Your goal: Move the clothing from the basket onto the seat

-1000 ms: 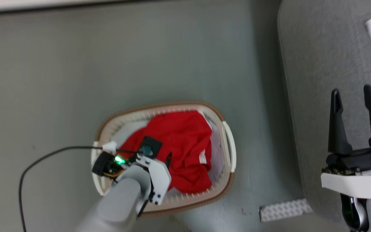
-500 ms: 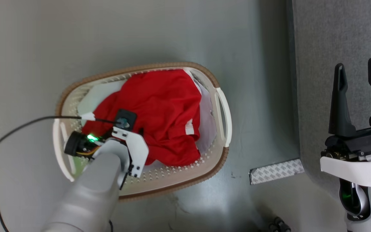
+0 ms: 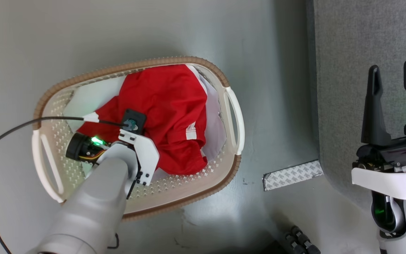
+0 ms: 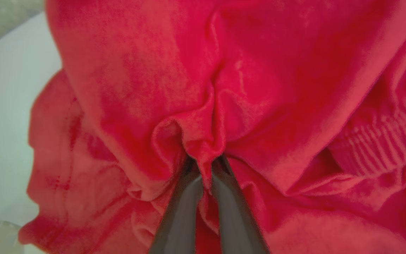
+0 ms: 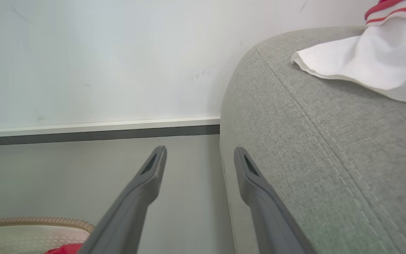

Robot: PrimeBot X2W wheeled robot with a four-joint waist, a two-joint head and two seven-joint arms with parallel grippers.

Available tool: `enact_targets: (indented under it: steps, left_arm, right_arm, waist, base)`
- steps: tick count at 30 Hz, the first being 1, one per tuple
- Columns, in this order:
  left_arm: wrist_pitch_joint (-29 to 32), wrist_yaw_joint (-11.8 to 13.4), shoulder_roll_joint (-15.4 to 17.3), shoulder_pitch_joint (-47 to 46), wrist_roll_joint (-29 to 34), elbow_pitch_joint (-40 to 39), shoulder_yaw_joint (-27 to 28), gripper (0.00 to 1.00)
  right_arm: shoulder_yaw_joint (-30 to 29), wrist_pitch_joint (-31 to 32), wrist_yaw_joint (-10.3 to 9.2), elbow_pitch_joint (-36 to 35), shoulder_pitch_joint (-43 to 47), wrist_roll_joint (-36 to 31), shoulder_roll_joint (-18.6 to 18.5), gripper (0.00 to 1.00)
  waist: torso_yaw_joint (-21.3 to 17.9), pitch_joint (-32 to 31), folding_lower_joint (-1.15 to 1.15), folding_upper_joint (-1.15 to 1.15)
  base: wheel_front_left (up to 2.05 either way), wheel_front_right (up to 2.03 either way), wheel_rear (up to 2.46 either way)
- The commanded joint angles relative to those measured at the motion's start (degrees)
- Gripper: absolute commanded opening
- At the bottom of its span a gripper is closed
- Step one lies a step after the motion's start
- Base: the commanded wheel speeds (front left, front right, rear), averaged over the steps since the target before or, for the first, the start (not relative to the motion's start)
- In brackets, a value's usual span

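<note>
Your left gripper (image 4: 205, 164) is down inside the basket (image 3: 174, 188). Its two dark fingers (image 4: 180, 215) are pressed together on a raised fold of the clothing (image 4: 259, 81). In the left wrist view the red cloth puckers into a ridge right at the fingertips, and a thin pleat runs down between them. The pinch looks real, though you cannot tell how deep the bite goes. The rest of the garment spreads loose beyond the fingers and to both sides of them, with a ribbed band off to their right. A plain pale fabric (image 3: 213, 123) lies under and beside it in the basket.

Your right gripper (image 3: 392, 67) holds nothing, its fingers spread wide. The rounded grey edge of the seat (image 5: 312, 148) sits just beyond its right finger. A white cloth (image 5: 361, 60) with red stripes rests on the seat, farther off to the right of those fingers.

The step in hand appears to be the grasp; the garment is not yet lifted. The next move likely calls for raising the left fingers straight away from the basket until the trailing cloth clears the rim. Check that the pale fabric does not ride up with it. Then carry the garment across to the seat, which lies well apart from the left fingers, on the right gripper's side. Part the fingers only once they are above bare cushion.
</note>
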Motion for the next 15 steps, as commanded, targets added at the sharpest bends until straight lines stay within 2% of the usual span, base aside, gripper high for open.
enact_targets:
  steps: [1, 3, 4, 8, 15]
  left_arm:
    - [-0.3, -0.5, 0.2, 0.3, 0.3, 0.4, -0.1, 0.0]
    - [-1.3, -0.7, 0.0, 0.8, -0.4, 0.5, 0.0, 0.0]
    - [-3.5, -1.8, -0.8, 1.9, -1.6, -0.1, 0.3, 0.0]
    - [-6.0, -4.0, -1.6, 4.1, -3.1, -1.2, -0.2, 0.0]
    - [-5.6, -7.9, -1.9, 10.8, -7.6, -7.4, -3.7, 0.0]
  right_arm:
    - [-0.7, 0.1, -0.15, 0.7, -0.7, 0.2, 0.0, 1.0]
    - [-0.8, 0.1, -0.15, 1.6, -0.6, -0.4, 0.0, 1.0]
    - [-1.5, 0.0, -0.15, 3.7, -0.1, -1.8, -0.1, 1.0]
    - [-4.4, 0.1, -0.15, 6.1, 1.5, -2.6, -0.1, 1.0]
    - [-8.4, 0.0, -0.15, 9.9, 5.3, -5.5, -0.1, 1.0]
  waist:
    - [0.5, -0.8, -0.01, 0.0]
    - [1.4, -2.0, -0.01, 0.0]
    - [3.2, -4.8, -0.01, 0.0]
    - [6.6, -9.9, -0.01, 0.0]
    - [11.8, -21.7, -0.01, 0.0]
  base:
    - [0.0, 0.0, 0.0]
    - [0.0, 0.0, 0.0]
    - [0.0, 0.0, 0.0]
    - [0.0, 0.0, 0.0]
    - [0.0, 0.0, 0.0]
